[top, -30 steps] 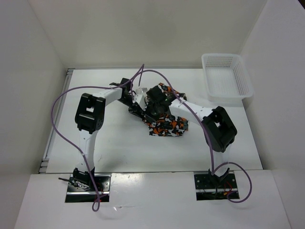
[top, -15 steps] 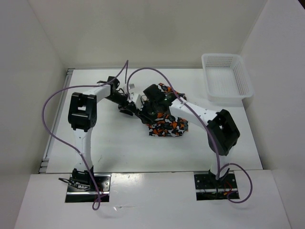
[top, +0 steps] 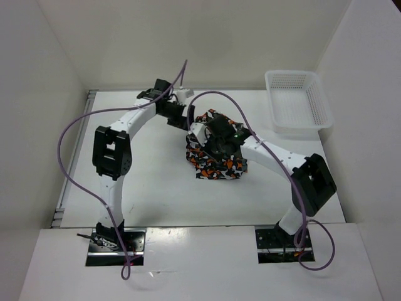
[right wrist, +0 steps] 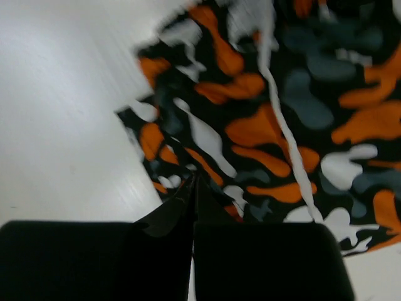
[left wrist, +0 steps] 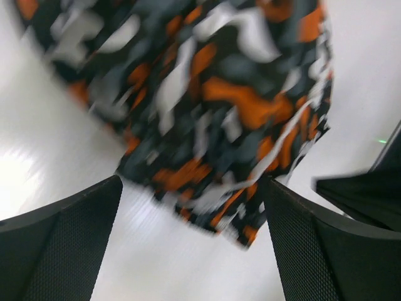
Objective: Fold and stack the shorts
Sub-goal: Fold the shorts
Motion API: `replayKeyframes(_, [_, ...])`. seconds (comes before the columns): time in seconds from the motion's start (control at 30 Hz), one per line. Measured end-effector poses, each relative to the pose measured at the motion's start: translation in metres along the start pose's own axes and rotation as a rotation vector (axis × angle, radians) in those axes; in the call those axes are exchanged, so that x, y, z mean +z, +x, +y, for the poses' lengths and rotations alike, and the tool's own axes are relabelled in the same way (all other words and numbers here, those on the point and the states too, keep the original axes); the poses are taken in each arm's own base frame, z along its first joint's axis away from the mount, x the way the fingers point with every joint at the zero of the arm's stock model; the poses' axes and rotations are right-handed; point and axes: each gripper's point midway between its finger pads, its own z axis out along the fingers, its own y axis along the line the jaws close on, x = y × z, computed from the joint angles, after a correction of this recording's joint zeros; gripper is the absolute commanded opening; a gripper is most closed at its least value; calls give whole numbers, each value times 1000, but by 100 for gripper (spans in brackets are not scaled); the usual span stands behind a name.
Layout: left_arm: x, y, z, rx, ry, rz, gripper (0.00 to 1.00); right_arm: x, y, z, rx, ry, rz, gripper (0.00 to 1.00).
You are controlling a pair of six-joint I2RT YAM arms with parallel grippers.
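Note:
The shorts (top: 216, 160), in an orange, grey, white and black blotch print, lie in a folded bundle at the middle of the table. My left gripper (top: 188, 120) stands open just off their far left edge. In the left wrist view its wide black fingers (left wrist: 69, 238) flank bare table, with the blurred shorts (left wrist: 207, 100) just ahead of the left gripper (left wrist: 193, 183). My right gripper (top: 216, 147) is over the bundle. It is shut, and in the right wrist view the tips of the right gripper (right wrist: 195, 180) hover above the shorts (right wrist: 282, 119) near their left edge.
A white mesh basket (top: 296, 103) stands at the far right corner of the table. White walls close in the table (top: 150, 188) at the back and on both sides. Purple cables loop above both arms.
My left gripper has opened, let go of the shorts and risen toward the far side. The right gripper opened briefly and shut again, its elbow swinging right. The shorts lie flatter.

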Motion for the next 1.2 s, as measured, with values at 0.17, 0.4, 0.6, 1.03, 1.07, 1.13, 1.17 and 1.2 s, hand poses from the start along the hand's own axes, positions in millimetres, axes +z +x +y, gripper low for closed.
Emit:
replayKeyframes(0.17, [26,-18,-43,132,21,-18,100,8,56,-42,117,93,127,0])
replayKeyframes(0.4, [66,3,-5,104,-84,51,68,16,93,-47,144,115,202,0])
replayKeyframes(0.6, [86,16,35,84,-198,83,66,34,125,-42,122,99,287,0])
replayKeyframes(1.03, [79,-2,62,100,-305,27,96,39,119,-48,35,78,268,1])
replayKeyframes(1.07, [77,-3,61,101,-300,23,98,36,116,-48,30,72,270,2])
replayKeyframes(1.13, [72,-6,59,97,-286,15,100,29,99,-54,17,68,260,2])
replayKeyframes(1.17, [68,-8,57,96,-280,8,100,24,85,-59,9,75,240,2])
replayKeyframes(1.2, [62,-12,55,95,-270,-2,100,17,65,-68,-2,93,203,4])
